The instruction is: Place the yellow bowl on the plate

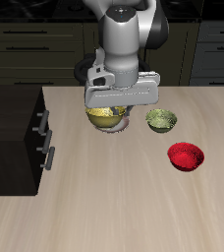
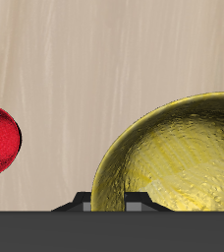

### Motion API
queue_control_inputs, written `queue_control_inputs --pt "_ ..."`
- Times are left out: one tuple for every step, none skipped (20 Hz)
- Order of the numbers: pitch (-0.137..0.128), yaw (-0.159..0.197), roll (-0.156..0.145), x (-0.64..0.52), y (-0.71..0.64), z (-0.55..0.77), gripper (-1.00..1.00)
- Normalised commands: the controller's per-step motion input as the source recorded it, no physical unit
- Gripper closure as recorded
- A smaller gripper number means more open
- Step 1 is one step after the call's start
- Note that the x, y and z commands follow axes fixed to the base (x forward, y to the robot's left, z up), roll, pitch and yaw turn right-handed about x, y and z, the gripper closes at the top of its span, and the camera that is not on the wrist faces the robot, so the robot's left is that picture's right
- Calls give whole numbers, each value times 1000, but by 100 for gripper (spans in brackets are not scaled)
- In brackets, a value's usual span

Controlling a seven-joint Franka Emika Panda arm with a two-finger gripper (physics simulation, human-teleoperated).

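Nearest the wrist camera, the yellow bowl [image 2: 178, 153] fills much of the frame, its speckled glossy inside turned toward the lens and its near rim meeting the dark body of the claw [image 2: 112, 202]; only two short finger stubs show there, so the wrist view alone does not settle the grip. From the exterior view the claw [image 1: 106, 110] hangs under the arm with the yellow bowl [image 1: 105, 117] directly beneath it, the rim tucked up against the fingers. The fingers appear clamped on the bowl's rim, a judgement drawn from how closely the bowl sits against them; the bowl seems lifted off the table [image 1: 134, 197], though its height above the wood cannot be read. An olive-green bowl [image 1: 161, 120] stands just beside it, and a red bowl [image 1: 186, 156] lies nearer the table's front edge, well apart; the red bowl [image 2: 0, 141] also shows, cut off at the frame's edge, in the wrist view. The plate can be made out in the exterior view: its pale rim shows just beneath the held bowl. The coming move therefore turns on locating the plate relative to the held bowl, which the exterior view allows. A dark cabinet [image 1: 21, 138] flanks the table.
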Motion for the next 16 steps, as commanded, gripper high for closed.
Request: queue_control_inputs --pt "-1 0 4 21 -59 154 100" --pt "-46 25 -11 -140 24 235 100" --pt "0 0 0 53 -120 -25 100" --pt "-55 1 -7 -136 6 424 100" --pt "-2 -6 3 4 -44 60 100" --pt "-2 5 6 -2 -44 44 100" --pt "-9 19 -7 -37 -14 41 100" --pt "2 -3 1 -41 -31 -19 100" --pt "7 -1 8 -78 -13 -42 100" --pt "-6 24 -3 -97 22 -28 100" --pt "10 2 -7 -95 26 2 100" --pt "3 9 6 -100 22 39 100" --pt "0 0 0 6 -83 1 100" --pt "-36 -12 20 -398 140 188 100" --pt "-12 -9 1 -217 33 65 100" --pt "24 53 18 -201 40 -10 100"
